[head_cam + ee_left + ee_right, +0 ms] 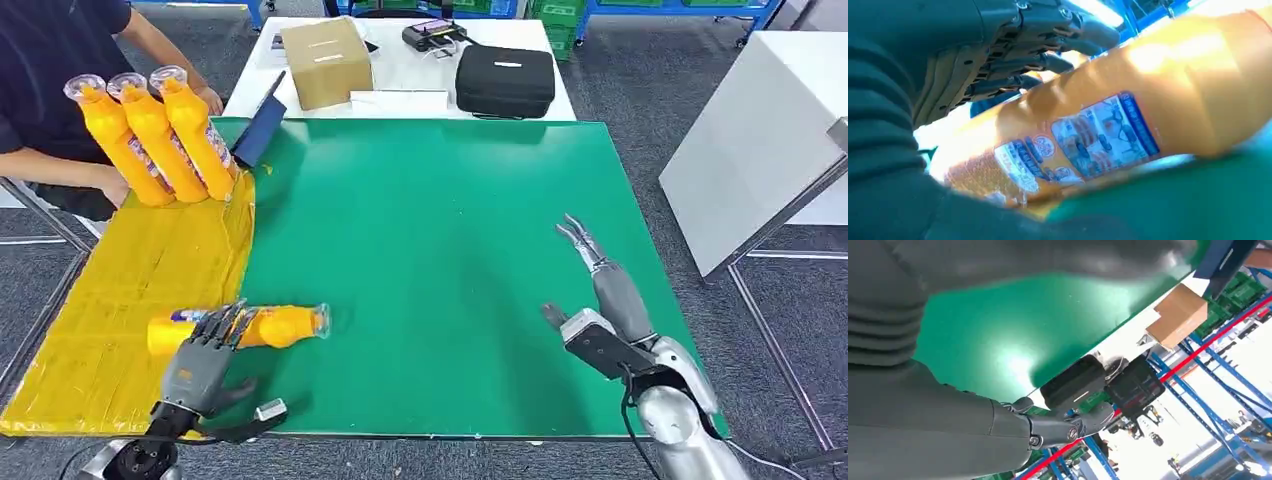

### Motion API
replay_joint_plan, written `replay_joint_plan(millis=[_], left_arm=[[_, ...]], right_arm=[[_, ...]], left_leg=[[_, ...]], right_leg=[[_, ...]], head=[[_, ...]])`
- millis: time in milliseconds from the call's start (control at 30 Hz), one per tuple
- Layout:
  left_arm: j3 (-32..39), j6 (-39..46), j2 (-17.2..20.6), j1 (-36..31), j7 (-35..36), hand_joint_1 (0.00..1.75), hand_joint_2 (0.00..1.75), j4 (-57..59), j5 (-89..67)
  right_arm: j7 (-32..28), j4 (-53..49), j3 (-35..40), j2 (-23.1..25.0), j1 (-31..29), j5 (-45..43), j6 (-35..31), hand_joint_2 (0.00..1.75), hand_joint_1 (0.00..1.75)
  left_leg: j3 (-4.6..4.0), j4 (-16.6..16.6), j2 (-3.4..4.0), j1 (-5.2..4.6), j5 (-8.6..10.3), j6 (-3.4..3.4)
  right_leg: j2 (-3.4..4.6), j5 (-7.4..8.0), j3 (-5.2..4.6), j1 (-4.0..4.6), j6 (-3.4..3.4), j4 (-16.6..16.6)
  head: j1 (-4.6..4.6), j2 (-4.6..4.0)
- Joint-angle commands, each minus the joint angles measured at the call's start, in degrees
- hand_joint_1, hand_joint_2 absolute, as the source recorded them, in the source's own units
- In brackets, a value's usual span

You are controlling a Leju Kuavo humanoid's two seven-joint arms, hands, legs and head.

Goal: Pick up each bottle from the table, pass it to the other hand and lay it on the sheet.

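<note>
An orange bottle (285,326) with a blue label lies on its side across the edge of the yellow sheet (150,270), its cap end out on the green mat (430,230). My left hand (200,365) hovers over its base end, fingers stretched across it and thumb apart from it, low near the table's front edge. In the left wrist view the bottle (1108,125) lies just beneath the dark fingers (1048,62). My right hand (600,300) is open over the mat's right side and holds nothing. Three more orange bottles (155,135) stand leaning at the sheet's far end, with a person's hands near them.
A person in dark clothes (50,60) stands at the far left corner. Behind the mat, a white table carries a cardboard box (325,60), a black case (505,80) and a controller (435,35). Another white table (760,140) stands to the right.
</note>
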Motion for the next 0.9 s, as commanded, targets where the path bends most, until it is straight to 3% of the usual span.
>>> replay_joint_plan(millis=[33,100,133,167,200,267,300,367,433,900], left_arm=[[13.8,-0.5,-8.0,4.9,-8.9,0.00,0.00,0.5,2.2],[18.4,-0.4,-11.3,5.5,-11.8,0.00,0.00,-2.6,5.2],[20.5,-0.3,-13.7,5.5,-17.8,0.00,0.00,-4.8,13.5],[23.0,-1.7,-16.3,5.6,-22.9,0.00,0.00,-8.0,23.1],[26.4,-8.1,-19.9,5.3,-31.0,0.00,0.00,-12.9,39.7],[29.8,-18.0,-23.9,5.4,-38.7,0.00,0.00,-20.5,57.8],[30.7,-26.8,-25.1,6.2,-39.5,0.00,0.00,-24.6,67.9],[30.6,-33.0,-26.6,8.2,-42.7,0.00,0.00,-30.3,75.1],[30.4,-33.3,-27.0,9.5,-42.4,0.00,0.00,-32.3,75.2],[24.8,-41.7,-28.5,16.0,-44.2,0.00,0.00,-40.7,83.4]], right_arm=[[0.3,3.6,0.8,2.3,-0.1,1.3,-0.1,1.75,0.00],[0.1,2.7,0.7,3.0,1.6,2.2,-0.7,1.75,0.00],[-0.8,1.8,0.8,3.6,3.0,4.1,-1.8,1.75,0.00],[-1.6,1.2,0.8,4.6,4.2,5.0,-2.5,0.00,0.00],[-2.7,0.4,1.0,7.3,6.3,7.2,-4.1,0.00,0.00],[-4.0,0.8,3.0,11.2,7.0,7.2,-6.2,0.00,0.00],[-6.8,1.1,4.0,14.6,7.0,4.8,-8.5,0.00,0.00],[-8.0,1.0,6.6,16.7,6.5,4.6,-10.5,0.00,0.00],[-7.6,1.0,7.6,17.2,6.1,5.2,-11.2,0.00,0.00],[-8.5,0.8,13.3,21.3,7.2,10.0,-17.2,0.00,0.00]], left_leg=[[0.12,-0.1,0.31,0.01,-0.04,-0.03],[0.11,-0.1,0.17,-0.03,-0.03,-0.01],[0.10,-0.1,0.09,-0.08,-0.01,0.00],[0.08,-0.1,0.14,-0.07,-0.03,-0.02],[0.05,0.0,0.01,-0.07,-0.01,0.00],[-0.11,0.0,-0.16,-0.02,-0.02,-0.02],[-0.20,0.1,-0.07,-0.01,0.00,-0.01],[-0.31,0.1,0.07,0.02,-0.07,-0.04],[-0.44,0.2,0.41,0.07,-0.19,-0.06],[-0.49,0.0,0.45,0.00,-0.11,-0.05]], right_leg=[[0.47,0.08,0.03,0.00,-0.04,-0.1],[0.28,0.02,0.05,-0.05,-0.02,-0.1],[0.18,0.01,0.05,-0.09,-0.01,-0.1],[0.28,0.02,0.02,-0.08,-0.03,-0.1],[0.10,0.00,0.02,-0.08,0.00,-0.1],[-0.01,-0.04,-0.10,-0.03,-0.03,-0.1],[0.01,0.00,-0.25,-0.02,-0.01,0.0],[0.22,-0.01,-0.37,0.01,-0.05,0.0],[0.58,-0.02,-0.53,0.07,-0.07,0.1],[0.49,0.00,-0.68,-0.01,-0.02,0.0]], head=[[0.02,0.00],[0.02,0.00],[0.00,0.00],[0.02,0.00],[0.02,0.00],[0.02,0.00],[0.00,0.00],[0.04,0.00],[0.04,0.00],[0.02,0.00]])
